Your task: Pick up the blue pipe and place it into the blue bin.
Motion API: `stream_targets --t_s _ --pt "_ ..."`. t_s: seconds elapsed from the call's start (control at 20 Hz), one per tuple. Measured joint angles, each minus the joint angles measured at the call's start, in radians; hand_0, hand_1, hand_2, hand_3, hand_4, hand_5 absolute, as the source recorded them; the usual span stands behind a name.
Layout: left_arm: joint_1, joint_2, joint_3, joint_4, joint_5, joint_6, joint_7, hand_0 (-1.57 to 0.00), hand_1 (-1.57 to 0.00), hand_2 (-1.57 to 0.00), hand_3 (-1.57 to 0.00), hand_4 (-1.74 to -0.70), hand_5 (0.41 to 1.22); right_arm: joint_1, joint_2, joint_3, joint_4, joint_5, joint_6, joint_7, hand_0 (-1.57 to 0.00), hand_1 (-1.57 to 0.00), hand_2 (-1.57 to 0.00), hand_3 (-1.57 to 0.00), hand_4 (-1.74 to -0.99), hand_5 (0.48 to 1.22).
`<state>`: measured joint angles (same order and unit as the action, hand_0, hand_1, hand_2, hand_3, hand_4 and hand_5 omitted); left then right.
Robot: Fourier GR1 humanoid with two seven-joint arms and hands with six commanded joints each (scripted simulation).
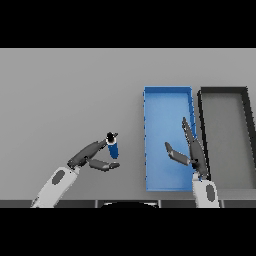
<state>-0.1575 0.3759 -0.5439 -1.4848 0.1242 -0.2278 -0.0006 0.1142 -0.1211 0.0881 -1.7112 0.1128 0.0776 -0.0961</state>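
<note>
Left hand (92, 156) open around upright blue pipe (113, 148) at fingertips. Right hand (189, 150) spread open, empty, over blue bin (167, 95), between pipe and black bin (223, 91).

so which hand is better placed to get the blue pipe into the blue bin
The left hand: its fingers are open around the blue pipe, just left of the blue bin. The right hand is open above the bin's right side and holds nothing.
</note>
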Motion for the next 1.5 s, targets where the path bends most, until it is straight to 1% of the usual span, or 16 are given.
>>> stream_targets --t_s 0.1,0.15,0.3,0.35,0.4,0.45,0.5,0.6,0.7,0.8,0.85,0.95,1.0,1.15,1.3,1.5 --pt "-0.037 -0.03 -0.008 0.055 -0.039 0.015 -0.015 0.0 0.0 0.0 0.0 -1.08 0.442 0.004 -0.001 0.003 0.001 0.011 -0.005 0.005 0.0 0.0 0.0 0.0 -1.265 0.597" --pt "-0.034 -0.038 -0.015 0.06 -0.056 0.024 -0.051 0.0 0.0 0.0 0.0 -1.07 0.445 0.003 -0.011 -0.009 -0.001 -0.002 0.0 0.005 0.0 0.0 0.0 0.0 -1.267 0.598" --pt "-0.058 -0.093 -0.019 0.106 -0.044 0.013 -0.086 0.0 0.0 -0.02 -0.02 -1.11 0.507 0.0 -0.009 -0.008 -0.006 -0.009 0.005 0.008 0.0 0.0 0.0 0.0 -1.267 0.6" --pt "-0.067 -0.118 -0.017 0.113 -0.032 0.016 -0.091 0.0 -0.03 -0.11 -0.1 -1.14 0.55 0.006 -0.009 -0.01 0.0 -0.005 0.003 0.001 0.0 0.0 0.0 0.0 -1.266 0.601" --pt "-0.062 -0.125 -0.008 0.114 -0.019 0.019 -0.104 -0.02 -0.16 -0.29 -0.26 -1.21 0.607 0.02 -0.009 -0.006 0.003 -0.005 0.01 -0.009 0.0 0.0 0.0 0.0 -1.261 0.6" --pt "-0.072 -0.149 0.004 0.148 -0.003 0.02 -0.091 -0.19 -0.35 -0.48 -0.52 -1.25 0.73 0.021 -0.005 -0.003 -0.002 -0.004 0.007 -0.001 0.0 0.0 0.0 0.0 -1.26 0.6" --pt "-0.081 -0.164 0.019 0.163 0.023 0.015 -0.087 -0.44 -0.59 -0.7 -0.72 -1.35 0.828 0.009 -0.009 -0.007 0.0 -0.006 0.008 0.005 0.0 0.0 0.0 0.0 -1.259 0.602" --pt "-0.078 -0.188 0.022 0.177 0.026 0.032 -0.099 -0.85 -0.94 -1.01 -1.0 -1.48 0.969 0.006 -0.004 0.0 0.002 0.004 0.004 0.004 0.0 0.0 0.0 0.0 -1.261 0.609" --pt "-0.054 -0.207 0.013 0.162 0.028 0.049 -0.112 -1.11 -1.17 -1.21 -1.16 -1.57 1.06 0.002 -0.007 -0.006 0.003 -0.002 0.004 0.003 0.0 0.0 0.0 0.0 -1.259 0.614" --pt "-0.056 -0.198 0.0 0.162 0.0 0.073 -0.144 -1.28 -1.31 -1.34 -1.27 -1.63 1.118 0.001 0.002 -0.003 0.013 0.004 -0.002 0.004 0.0 0.0 0.0 0.0 -1.258 0.615" --pt "-0.047 -0.184 -0.005 0.148 -0.009 0.081 -0.159 -1.33 -1.37 -1.39 -1.31 -1.65 1.139 0.004 -0.01 -0.008 0.003 0.001 0.001 -0.009 0.0 0.0 0.0 0.0 -1.255 0.616" --pt "-0.053 -0.195 -0.016 0.134 -0.019 0.096 -0.18 -1.42 -1.44 -1.45 -1.37 -1.68 1.168 -0.019 -0.011 -0.005 0.013 0.006 0.003 0.009 0.0 0.0 0.0 0.0 -1.25 0.622" --pt "-0.051 -0.196 -0.023 0.117 -0.017 0.095 -0.191 -1.45 -1.47 -1.48 -1.39 -1.69 1.179 -0.007 -0.006 0.001 0.015 0.009 0.005 -0.011 0.0 0.0 0.0 0.0 -1.245 0.621" --pt "-0.058 -0.203 -0.026 0.048 -0.002 0.106 -0.215 -1.51 -1.52 -1.52 -1.43 -1.71 1.199 -0.004 -0.006 0.003 0.015 0.02 -0.001 -0.001 0.0 0.0 0.0 0.0 -1.249 0.629" --pt "-0.079 -0.201 -0.034 -0.022 0.014 0.099 -0.187 -1.54 -1.54 -1.55 -1.44 -1.72 1.21 0.0 -0.011 0.0 0.015 0.025 -0.005 -0.001 0.0 0.0 0.0 0.0 -1.221 0.631" --pt "-0.13 -0.195 -0.036 -0.075 0.038 0.08 -0.096 -1.56 -1.56 -1.56 -1.45 -1.72 1.216 -0.008 -0.016 -0.007 0.016 0.019 -0.001 -0.009 0.0 0.0 0.0 0.0 -1.215 0.639"
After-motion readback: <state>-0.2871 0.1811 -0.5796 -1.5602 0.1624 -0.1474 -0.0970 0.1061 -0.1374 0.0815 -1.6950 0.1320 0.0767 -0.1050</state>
